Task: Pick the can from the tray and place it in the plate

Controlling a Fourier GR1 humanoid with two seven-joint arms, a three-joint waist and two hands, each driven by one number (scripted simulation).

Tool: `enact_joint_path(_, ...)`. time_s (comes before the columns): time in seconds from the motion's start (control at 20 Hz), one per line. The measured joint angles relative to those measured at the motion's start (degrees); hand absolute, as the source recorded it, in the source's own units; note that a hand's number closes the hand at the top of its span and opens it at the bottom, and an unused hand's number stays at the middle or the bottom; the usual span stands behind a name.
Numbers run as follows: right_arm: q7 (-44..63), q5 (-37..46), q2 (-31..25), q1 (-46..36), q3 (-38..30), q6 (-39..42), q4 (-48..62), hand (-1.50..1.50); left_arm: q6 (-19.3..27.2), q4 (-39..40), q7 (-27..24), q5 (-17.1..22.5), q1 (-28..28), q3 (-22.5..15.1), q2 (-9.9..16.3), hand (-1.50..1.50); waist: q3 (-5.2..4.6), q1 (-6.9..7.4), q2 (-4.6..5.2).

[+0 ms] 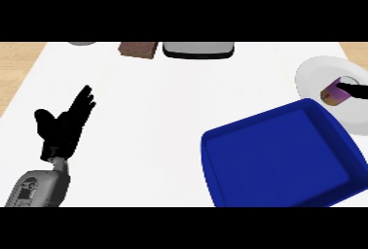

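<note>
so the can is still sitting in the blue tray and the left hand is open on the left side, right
Not quite. In the head view the can is not in the blue tray; it is over the white plate at the right edge, with the right hand on it. The left hand is indeed open at the left.

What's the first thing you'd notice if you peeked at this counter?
The big, deep-blue square tray at the lower right stands out most, with nothing inside. Past it, on the round white plate at the right edge, the small purple can leans in the black right hand. The black left hand rests open at the left.
</note>
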Motion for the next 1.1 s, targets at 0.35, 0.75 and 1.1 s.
enact_joint_path(0.35, 1.69, -9.40, -1.35, -1.84, -6.50, 11.27, 1.18, -1.50, -0.37, -0.27, 0.01, 0.01, 0.88, 0.85, 0.53, 0.00, -0.13, -0.75, -0.32)
enact_joint_path(0.75, -0.15, -15.26, -4.67, 1.93, -8.94, 23.15, 3.08, -1.50, -0.22, -1.28, 1.23, -0.38, 0.63, 1.13, -0.21, 0.00, -0.13, -0.71, -0.22)
enact_joint_path(1.1, -3.87, -17.36, -8.04, 4.80, -9.24, 25.67, 5.08, -1.50, -0.55, 0.12, 0.44, -1.19, 0.03, 1.22, -1.25, 0.00, -0.07, -0.38, -0.05)
